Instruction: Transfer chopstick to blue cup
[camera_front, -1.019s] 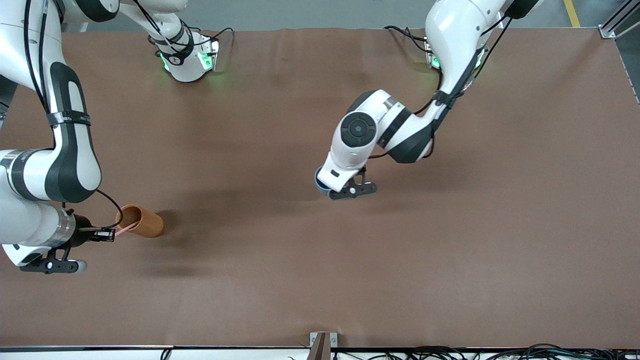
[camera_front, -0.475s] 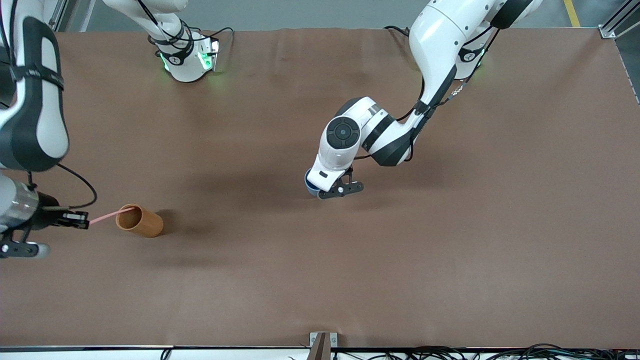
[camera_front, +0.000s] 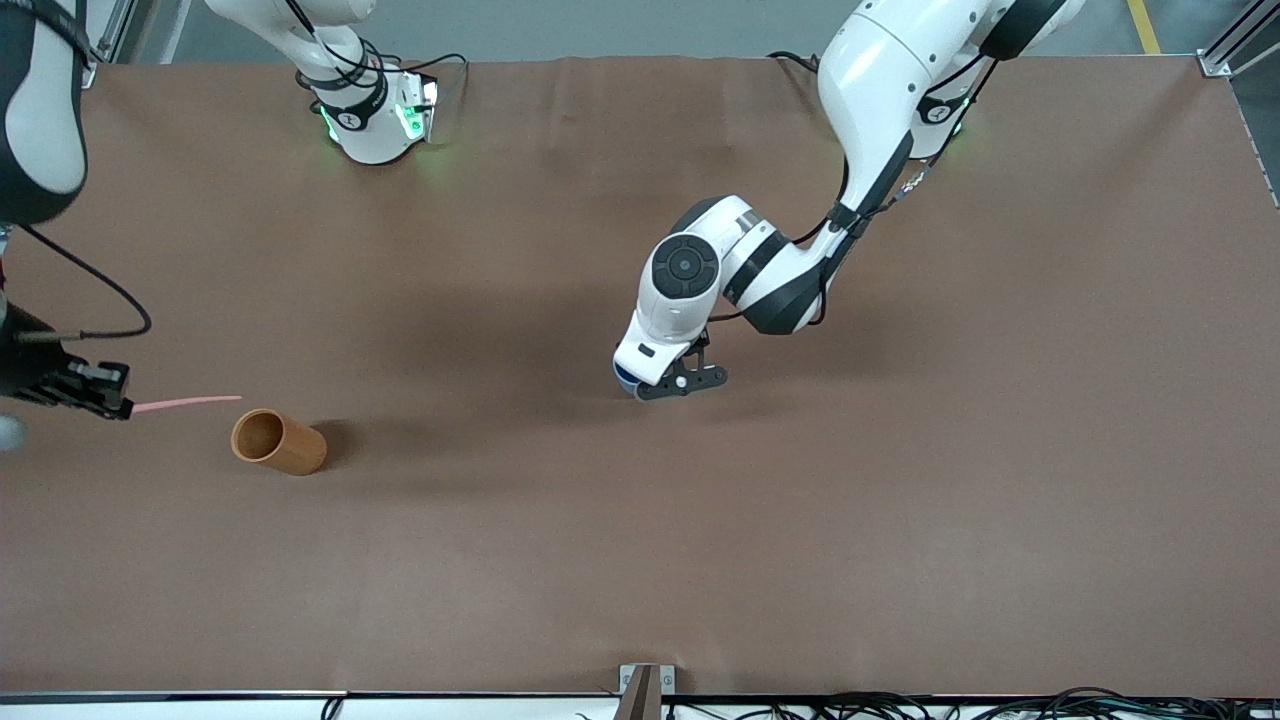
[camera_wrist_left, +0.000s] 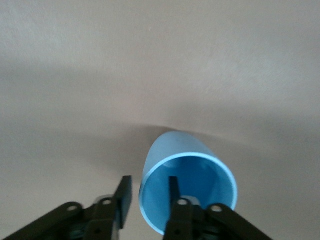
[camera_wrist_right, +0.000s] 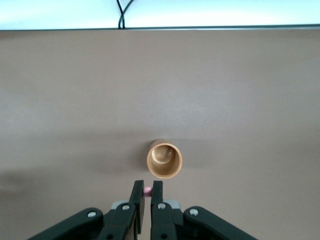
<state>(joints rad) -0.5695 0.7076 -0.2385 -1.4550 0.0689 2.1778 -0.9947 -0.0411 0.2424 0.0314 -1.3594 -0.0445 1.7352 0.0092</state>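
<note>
The chopstick (camera_front: 186, 403), thin and light pink, hangs from my right gripper (camera_front: 122, 403), which is shut on its upper end (camera_wrist_right: 148, 190). Its lower tip is clear above the mouth of the orange-brown cup (camera_front: 279, 443). My right gripper (camera_wrist_right: 148, 188) is over that cup (camera_wrist_right: 164, 159). The blue cup (camera_wrist_left: 188, 176) stands near the table's middle; in the front view only a sliver (camera_front: 622, 377) shows under the left hand. My left gripper (camera_wrist_left: 150, 180) is open astride its rim, one finger inside, one outside, neither pressing the wall.
The brown table (camera_front: 900, 500) spreads wide around both cups. The arms' bases (camera_front: 375, 115) stand along the edge farthest from the front camera. A bracket (camera_front: 645, 682) and cables lie at the nearest edge.
My right gripper has risen, drawing the chopstick up out of the orange-brown cup. My left gripper has opened off the blue cup's rim after shifting a little toward the right arm's end.
</note>
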